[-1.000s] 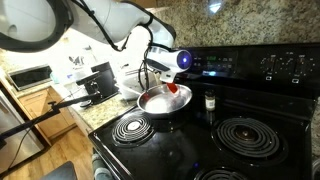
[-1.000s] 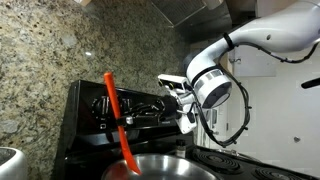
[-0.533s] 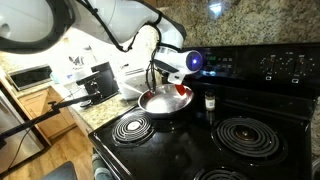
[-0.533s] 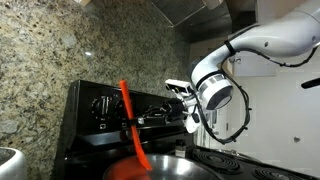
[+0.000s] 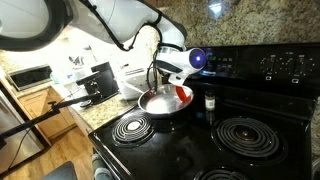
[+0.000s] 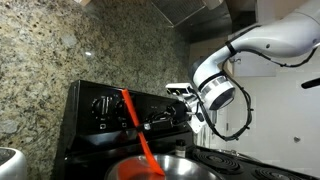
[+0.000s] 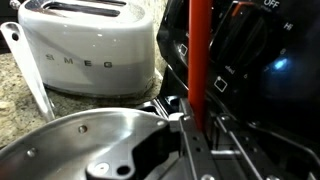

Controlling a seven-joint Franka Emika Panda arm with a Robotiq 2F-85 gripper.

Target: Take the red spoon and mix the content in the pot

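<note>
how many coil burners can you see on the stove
3. In an exterior view: one coil in front of the pot, one further right, one cut off at the bottom edge. A fourth may be hidden under the pot.

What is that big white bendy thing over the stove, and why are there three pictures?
It is a robot arm, and a person steers it. Two pictures come from cameras standing near the black stove. The third comes from a camera on the arm's wrist, looking down past its jaws. The jaws are closed on a red spoon, and the spoon's tip dips into a shiny pot on the stove. A small dark jar stands beside the pot. The wrist picture also shows a white toaster next to the stove.
</note>
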